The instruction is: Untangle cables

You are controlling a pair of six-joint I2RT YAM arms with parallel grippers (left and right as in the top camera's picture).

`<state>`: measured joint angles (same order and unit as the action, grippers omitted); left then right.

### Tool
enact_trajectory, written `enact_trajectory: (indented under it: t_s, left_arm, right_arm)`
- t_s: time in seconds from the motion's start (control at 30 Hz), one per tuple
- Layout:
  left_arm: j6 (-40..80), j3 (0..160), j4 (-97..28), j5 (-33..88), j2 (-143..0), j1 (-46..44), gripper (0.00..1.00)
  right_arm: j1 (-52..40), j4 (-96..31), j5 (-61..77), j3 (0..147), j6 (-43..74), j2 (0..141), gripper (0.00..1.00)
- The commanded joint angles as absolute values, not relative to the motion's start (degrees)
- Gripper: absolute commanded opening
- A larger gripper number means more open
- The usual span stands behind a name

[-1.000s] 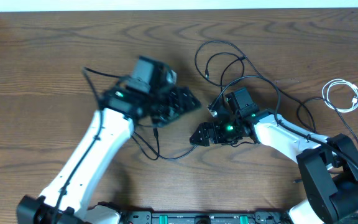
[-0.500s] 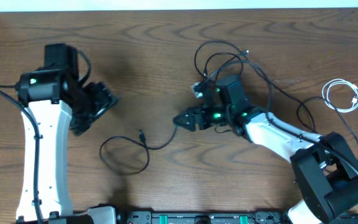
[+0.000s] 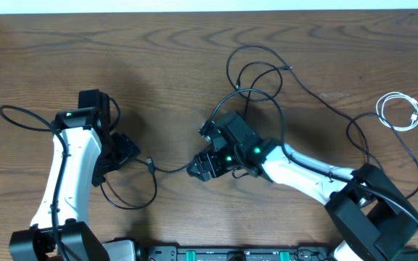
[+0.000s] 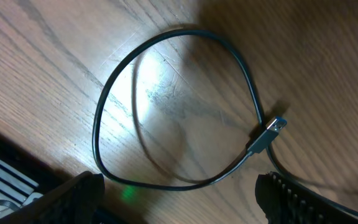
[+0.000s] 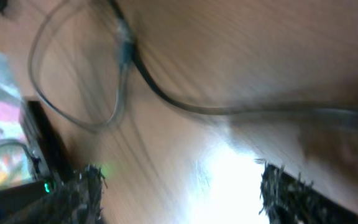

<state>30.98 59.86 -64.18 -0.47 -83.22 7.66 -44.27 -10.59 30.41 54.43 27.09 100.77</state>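
Observation:
Several thin black cables (image 3: 256, 48) lie looped at the table's back centre. One of them runs left past my right gripper (image 3: 199, 168) to a plug (image 3: 151, 163) and a loop beside my left gripper (image 3: 124, 155). In the left wrist view that loop (image 4: 166, 37) and plug (image 4: 269, 134) lie on the wood just beyond my open, empty left gripper (image 4: 185, 202). The right wrist view is blurred; the cable (image 5: 229, 109) crosses beyond my open right gripper (image 5: 185, 193), not between the fingers. A coiled white cable (image 3: 414, 116) lies apart at the far right.
The wooden table (image 3: 85, 58) carries only the cables. The arms' bases and a black rail (image 3: 231, 254) line the front edge. A thick black cord (image 3: 20, 116) fixed to the left arm bows out to the left.
My left arm swung from the table's middle to the left and came down beside the loop. My right gripper moved left. The cable's loop and plug shifted left.

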Motion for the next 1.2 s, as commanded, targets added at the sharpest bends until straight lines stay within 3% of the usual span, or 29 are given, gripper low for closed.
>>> enact_trajectory:
  t_s: [0.0,0.1,0.2,0.4,0.5,0.6,1.0,1.17]
  left_arm:
    - [30.0,61.5,-63.9,-1.9,-83.1,8.3,0.83]
    - [30.0,64.2,-63.8,1.3,-82.9,10.3,0.83]
    - [30.0,67.2,-63.3,5.8,-82.9,13.9,0.83]
    - [30.3,70.1,-60.7,8.6,-82.8,25.3,0.88]
    - [30.7,69.9,-60.7,8.6,-82.8,30.2,0.99]
    - [30.7,69.9,-60.7,8.4,-82.8,32.6,0.98]
    - [30.7,69.9,-60.7,8.4,-82.8,33.8,0.98]
    - [30.7,69.8,-60.7,8.4,-82.8,33.8,0.98]
  right_arm:
    - [-44.4,-21.3,28.9,63.8,20.3,100.6,0.80]
    - [-46.2,-34.6,25.1,72.7,13.2,100.6,0.83]
    - [-48.2,-38.2,19.2,76.9,12.3,100.6,0.82]
    - [-53.3,-32.6,12.7,77.2,11.4,102.3,0.85]
    - [-56.8,-27.9,5.4,77.2,8.9,105.6,0.87]
    - [-59.4,-23.2,1.8,77.2,8.8,109.4,0.87]
    - [-64.9,-10.6,-8.7,77.2,7.6,121.6,0.80]
    - [-66.0,-10.8,-8.7,77.2,9.9,124.0,0.70]
